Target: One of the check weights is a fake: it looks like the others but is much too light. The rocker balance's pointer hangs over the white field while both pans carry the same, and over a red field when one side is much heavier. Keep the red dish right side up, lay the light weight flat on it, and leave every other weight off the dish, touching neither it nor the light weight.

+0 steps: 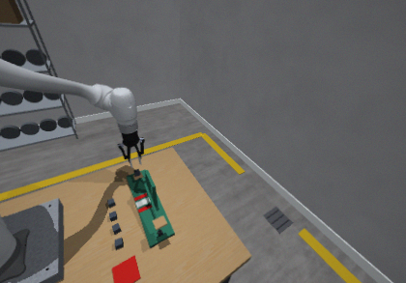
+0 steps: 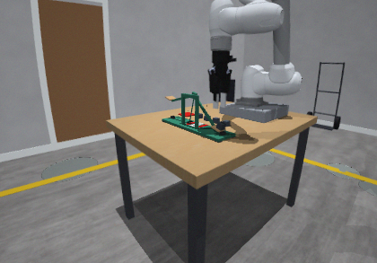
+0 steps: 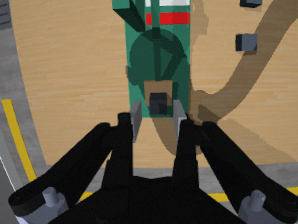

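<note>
My gripper (image 1: pixel 135 162) (image 2: pixel 219 106) (image 3: pixel 157 109) is open and empty, above the low far pan (image 3: pixel 150 87) of the green balance (image 1: pixel 169 229) (image 2: pixel 215 136). A dark weight (image 1: pixel 137 173) (image 3: pixel 158 102) sits on that pan. The other pan (image 1: pixel 159 222) (image 2: pixel 170 98) is raised high and bare. The beam tilts down to the loaded end. The dial has a white field (image 1: pixel 143 203) between red ones; I cannot tell where the pointer hangs. Several other dark weights (image 1: pixel 111 203) (image 1: pixel 113 215) (image 1: pixel 116 228) (image 1: pixel 119 242) (image 3: pixel 246 42) stand in a row on the table. The red dish (image 1: pixel 127 269) (image 2: pixel 186 114) lies flat, bare.
The balance's upright frame (image 2: pixel 183 109) rises beside the dial. A small dark piece or shadow (image 1: pixel 160 232) shows on the base below the raised pan. The wooden table (image 1: pixel 203 229) ends just beyond the loaded pan. The robot's grey base plate (image 1: pixel 53 239) is beside the row of weights.
</note>
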`<state>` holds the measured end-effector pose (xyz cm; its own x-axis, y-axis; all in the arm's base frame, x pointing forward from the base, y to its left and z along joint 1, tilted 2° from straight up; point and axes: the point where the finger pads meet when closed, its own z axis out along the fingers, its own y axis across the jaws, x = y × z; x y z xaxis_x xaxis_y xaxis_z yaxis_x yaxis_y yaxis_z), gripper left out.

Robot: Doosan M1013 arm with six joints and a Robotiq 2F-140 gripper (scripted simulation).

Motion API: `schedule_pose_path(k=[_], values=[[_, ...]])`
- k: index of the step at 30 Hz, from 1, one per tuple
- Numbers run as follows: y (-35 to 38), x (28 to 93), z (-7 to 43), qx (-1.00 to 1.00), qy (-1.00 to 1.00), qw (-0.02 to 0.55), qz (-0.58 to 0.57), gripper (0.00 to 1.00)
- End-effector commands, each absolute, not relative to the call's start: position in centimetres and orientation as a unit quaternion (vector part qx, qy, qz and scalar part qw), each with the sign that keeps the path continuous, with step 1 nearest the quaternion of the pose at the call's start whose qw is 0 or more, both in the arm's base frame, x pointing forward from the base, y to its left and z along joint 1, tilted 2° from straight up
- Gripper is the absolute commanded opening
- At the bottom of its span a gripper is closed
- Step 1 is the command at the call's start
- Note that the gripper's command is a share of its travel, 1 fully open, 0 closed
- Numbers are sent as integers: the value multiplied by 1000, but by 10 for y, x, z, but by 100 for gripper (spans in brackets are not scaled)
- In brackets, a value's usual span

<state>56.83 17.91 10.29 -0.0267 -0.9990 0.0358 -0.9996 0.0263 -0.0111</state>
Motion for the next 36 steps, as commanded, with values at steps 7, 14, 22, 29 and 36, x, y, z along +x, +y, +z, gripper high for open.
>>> schedule_pose_path(k=[7, 14, 22, 29, 36], values=[[179, 568, 107, 698, -716, 9, 16, 100], [179, 568, 107, 698, -716, 9, 16, 100], [179, 568, 107, 698, -716, 9, 16, 100], [140, 505, 90, 707, -707, 9, 16, 100], [121, 469, 80, 712, -702, 9, 16, 100]])
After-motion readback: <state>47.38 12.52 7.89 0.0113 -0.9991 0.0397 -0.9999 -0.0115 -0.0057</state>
